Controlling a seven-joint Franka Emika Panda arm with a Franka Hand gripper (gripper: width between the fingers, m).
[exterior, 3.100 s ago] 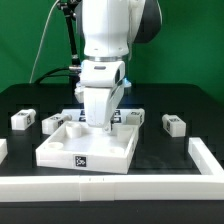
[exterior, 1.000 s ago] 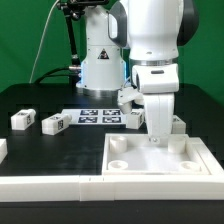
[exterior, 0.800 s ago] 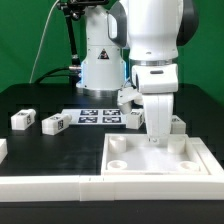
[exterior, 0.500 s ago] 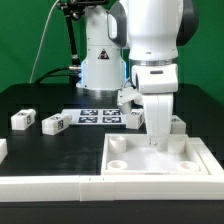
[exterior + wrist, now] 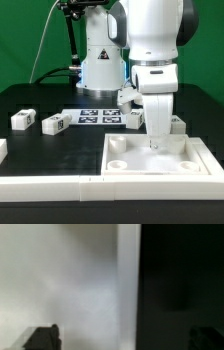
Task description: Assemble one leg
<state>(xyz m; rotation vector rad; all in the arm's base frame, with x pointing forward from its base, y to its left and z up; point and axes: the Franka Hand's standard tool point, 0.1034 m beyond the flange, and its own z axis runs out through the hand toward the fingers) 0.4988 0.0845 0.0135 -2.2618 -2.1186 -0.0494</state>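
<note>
The large white tray-like part lies at the front of the exterior view's right, against the white front rail. My gripper points straight down over the tray's far edge. In the wrist view my gripper is open, its dark fingertips wide apart, one over the white tray and the other over the black table. They hold nothing. Two small white legs lie at the left. Another leg and a further one show partly beside my gripper.
The marker board lies flat on the black table in front of the arm's base. A low white rail runs along the table's front edge. A white piece shows at the left edge.
Since 3.1 s ago the tray and my gripper have moved from the middle to the front right, against the rail. Over the last second my gripper has opened; nothing else has visibly moved.
</note>
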